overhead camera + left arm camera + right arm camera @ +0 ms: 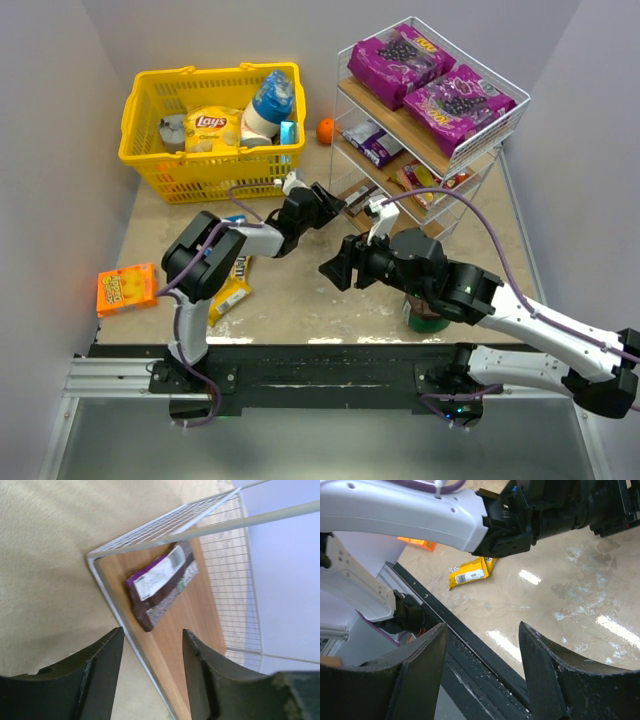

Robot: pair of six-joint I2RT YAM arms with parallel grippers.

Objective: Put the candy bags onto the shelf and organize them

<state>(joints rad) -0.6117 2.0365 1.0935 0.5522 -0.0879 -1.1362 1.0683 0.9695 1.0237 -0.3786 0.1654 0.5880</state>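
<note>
While the left gripper (152, 635) and right gripper (482, 630) are held apart and empty, two glossy purple bags (400, 62) are seen on the top wooden tier of the white wire shelf (412, 135), smaller packets (375, 142) on lower tiers; a yellow packet (470, 573) is left flat on the table (300, 290).

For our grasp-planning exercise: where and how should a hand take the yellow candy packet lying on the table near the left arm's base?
Pinch the yellow candy packet across its short width, coming straight down from above. It lies flat on the table, so no side offers an edge to get under, and its narrow body likely fits between open fingers.
</note>
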